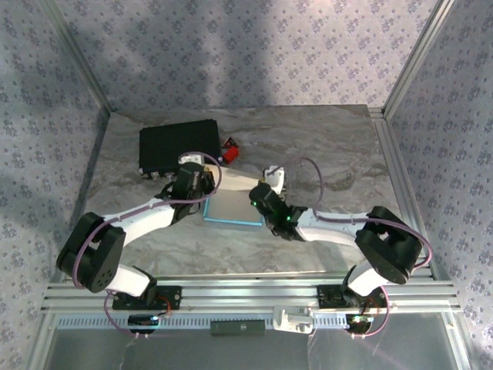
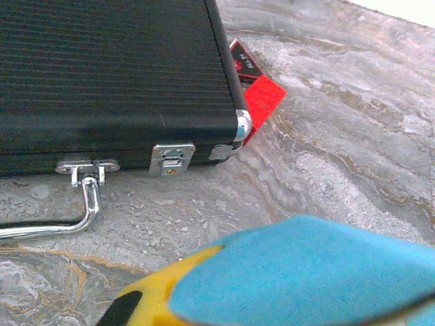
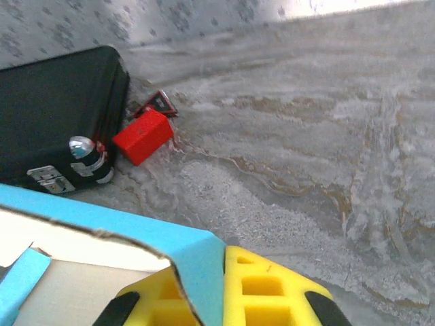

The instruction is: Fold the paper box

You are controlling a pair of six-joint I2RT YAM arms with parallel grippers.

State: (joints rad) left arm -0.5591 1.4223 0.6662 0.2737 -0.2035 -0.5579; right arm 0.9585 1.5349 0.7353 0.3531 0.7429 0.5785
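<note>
Across the marbled desk (image 1: 323,139), the biggest thing is a black ribbed case (image 1: 173,146) at the far left, its latches and metal handle facing the arms. The left arm (image 1: 146,216) and right arm (image 1: 331,227) both reach to mid-desk and meet over the box (image 1: 231,210), which lies just on the near side of the case. Its cyan-edged base panel sits flat on the desk, and a pale wall stands raised along its far side.

The left jaws sit at that wall's left end, the right jaws at its right end. From the left wrist, cyan card covers a yellow finger (image 2: 153,288). From the right wrist, a cyan corner with a white inside overlaps a yellow finger (image 3: 272,285). I cannot tell whether either jaws are clamped on the card or merely against it.

A small red block (image 3: 143,136) lies just beside the case's corner, with a dark card (image 3: 160,103) behind it.

Such thin card is probably light, springy at the creases, easy to dent, and likely to slide on the smooth desk. The best hold seems to be a flap's edge near a crease, pinched gently, while the other jaws steady the base.
</note>
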